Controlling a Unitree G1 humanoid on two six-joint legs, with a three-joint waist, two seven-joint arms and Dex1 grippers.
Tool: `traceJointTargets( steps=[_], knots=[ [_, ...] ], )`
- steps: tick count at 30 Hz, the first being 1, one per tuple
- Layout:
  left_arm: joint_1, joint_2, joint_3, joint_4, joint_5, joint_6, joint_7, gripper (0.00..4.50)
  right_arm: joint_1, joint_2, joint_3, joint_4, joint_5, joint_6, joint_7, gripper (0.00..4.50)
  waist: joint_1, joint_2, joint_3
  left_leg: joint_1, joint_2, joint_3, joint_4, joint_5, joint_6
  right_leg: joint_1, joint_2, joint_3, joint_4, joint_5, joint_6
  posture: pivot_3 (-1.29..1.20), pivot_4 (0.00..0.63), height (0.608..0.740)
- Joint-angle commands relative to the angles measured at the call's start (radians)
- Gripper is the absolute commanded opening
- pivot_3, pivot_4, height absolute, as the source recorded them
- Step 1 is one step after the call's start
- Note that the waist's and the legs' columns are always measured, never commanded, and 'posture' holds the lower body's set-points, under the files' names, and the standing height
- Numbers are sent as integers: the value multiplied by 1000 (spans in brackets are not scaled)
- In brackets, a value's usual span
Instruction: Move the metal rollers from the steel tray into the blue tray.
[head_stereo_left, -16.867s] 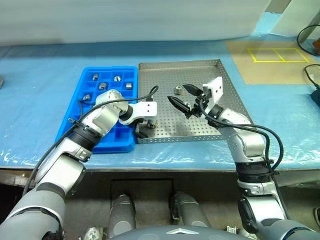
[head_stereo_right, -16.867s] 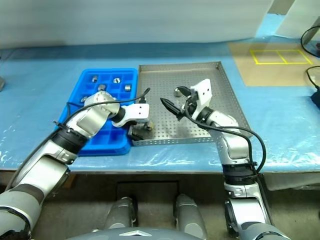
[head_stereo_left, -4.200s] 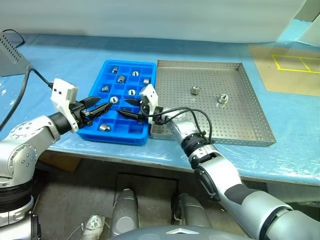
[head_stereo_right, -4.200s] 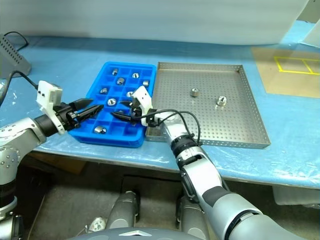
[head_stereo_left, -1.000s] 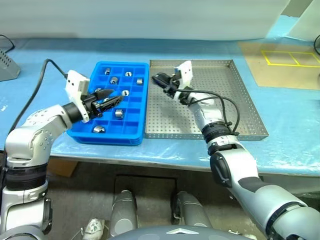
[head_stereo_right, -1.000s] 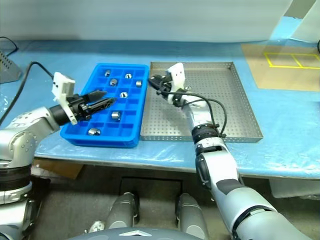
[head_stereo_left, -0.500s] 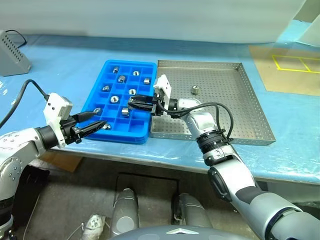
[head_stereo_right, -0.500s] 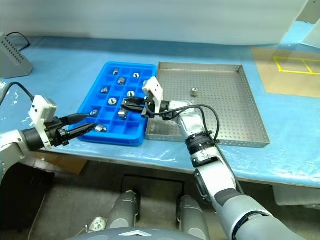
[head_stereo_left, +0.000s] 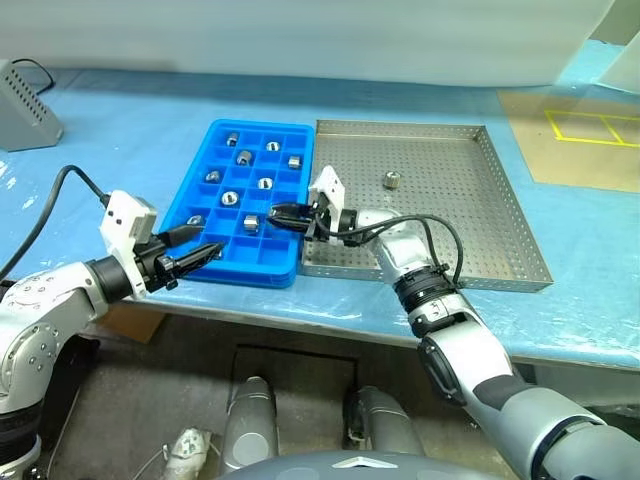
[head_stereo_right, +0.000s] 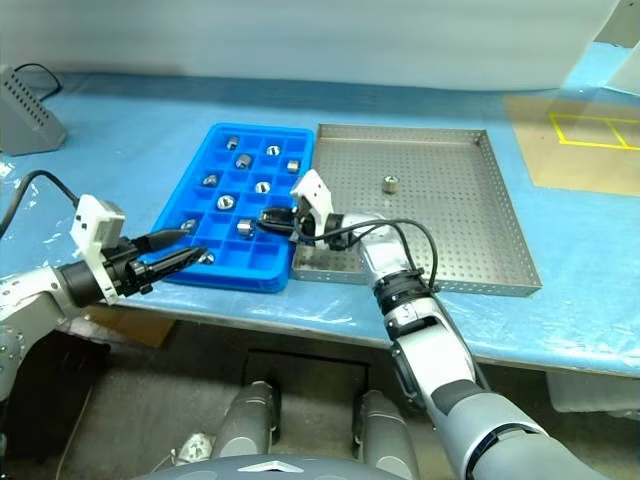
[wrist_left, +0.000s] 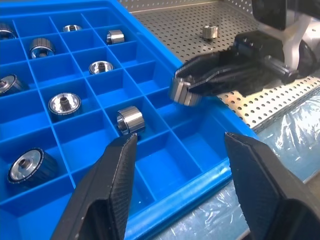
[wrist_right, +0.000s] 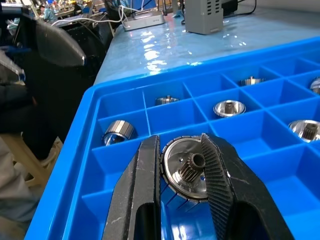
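Over the blue tray (head_stereo_left: 193, 190), the right gripper (wrist_right: 181, 175) pinches a metal roller (wrist_right: 186, 176) between its fingers, just above the compartments near the tray's edge. Beside it, the left gripper (wrist_left: 175, 160) hangs with fingers spread, holding nothing. One roller (head_stereo_left: 391, 180) lies beyond in the steel tray (head_stereo_left: 510, 220).

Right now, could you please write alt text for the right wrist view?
The right gripper holds a roller between its two black fingers, above the blue tray. Other rollers sit in several of the tray's square compartments beyond it.
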Motion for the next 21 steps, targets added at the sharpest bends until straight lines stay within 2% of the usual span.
traceJointTargets(
  steps=[1,10,18,21],
  knots=[
    [-16,-1,-1,-4,-4,-19,4,2985,-7,8,2,-7,-10,-51,-16,770,-2,0,0,0,0,0,0,0,0,0,0,0,0,0,0,162,150,740],
    [-51,-15,-26,14,-2,-24,18,2985,-40,31,-36,33,1,-99,-75,770,-2,0,0,0,0,0,0,0,0,0,0,0,1,0,0,149,150,740],
    [-72,-33,-64,33,14,-38,25,2985,-137,74,-113,200,-1,-177,-219,770,-3,0,0,1,0,0,1,0,0,0,0,0,2,0,0,141,150,740],
    [-79,-44,-77,33,18,-39,28,2985,-156,86,-124,239,-5,-196,-233,770,-3,0,0,0,0,0,1,0,0,0,0,0,2,0,0,140,150,740]
  ],
)
